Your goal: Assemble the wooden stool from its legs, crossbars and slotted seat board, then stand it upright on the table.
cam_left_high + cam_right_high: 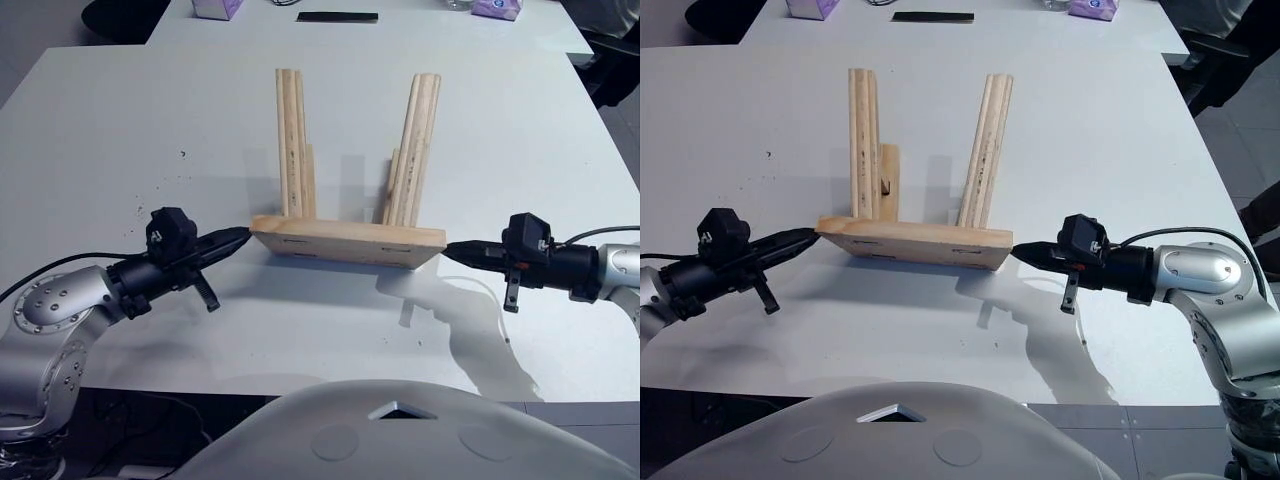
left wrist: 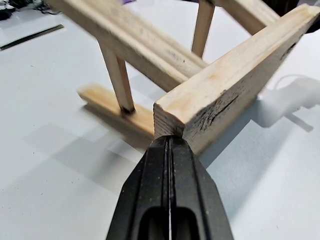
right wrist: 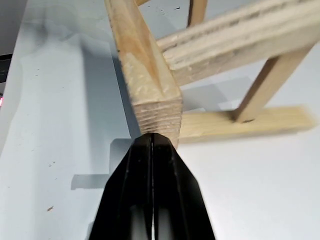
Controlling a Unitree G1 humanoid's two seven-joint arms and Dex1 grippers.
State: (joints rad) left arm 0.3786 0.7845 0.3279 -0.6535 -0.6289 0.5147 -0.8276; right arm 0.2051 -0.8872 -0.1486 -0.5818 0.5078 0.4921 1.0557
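The left hand and right hand, each closed with fingers together, press their tips against opposite ends of the seat board. The wooden stool lies on its side mid-table, legs pointing to the far side.

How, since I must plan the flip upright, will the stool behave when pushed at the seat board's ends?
Probably stiff: the stool is solid wood, its legs joined by crossbars. Likely to slip or pivot, since the shut left gripper and right gripper touch the seat board only at narrow tips.
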